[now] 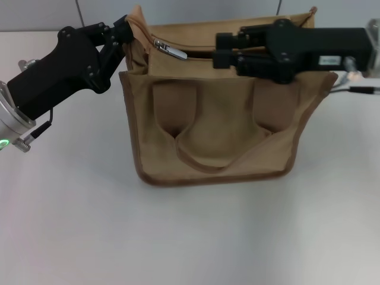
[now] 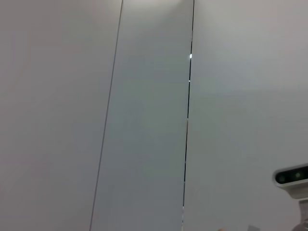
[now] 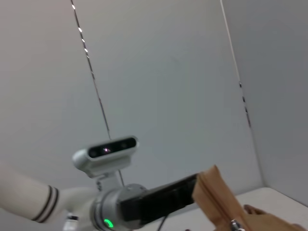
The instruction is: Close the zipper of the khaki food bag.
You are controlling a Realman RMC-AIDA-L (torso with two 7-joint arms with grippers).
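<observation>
The khaki food bag [image 1: 214, 124] stands upright on the white table [image 1: 178, 237], handle side towards me. Its zipper [image 1: 196, 56] runs along the top, with the silver slider and pull tab [image 1: 169, 48] near the bag's left end. My left gripper [image 1: 126, 31] is shut on the bag's top left corner. My right gripper [image 1: 217, 50] reaches in from the right over the bag's top. It is open, a short way to the right of the slider and apart from it. The right wrist view shows the bag's corner [image 3: 214, 195] and the slider [image 3: 235, 224].
A grey panelled wall [image 1: 196, 9] stands close behind the bag. A cable [image 1: 356, 89] hangs from the right arm. The right wrist view shows the left arm [image 3: 159, 199] and its wrist camera [image 3: 106, 153]. The left wrist view shows wall and, at the lower right, the right arm's camera.
</observation>
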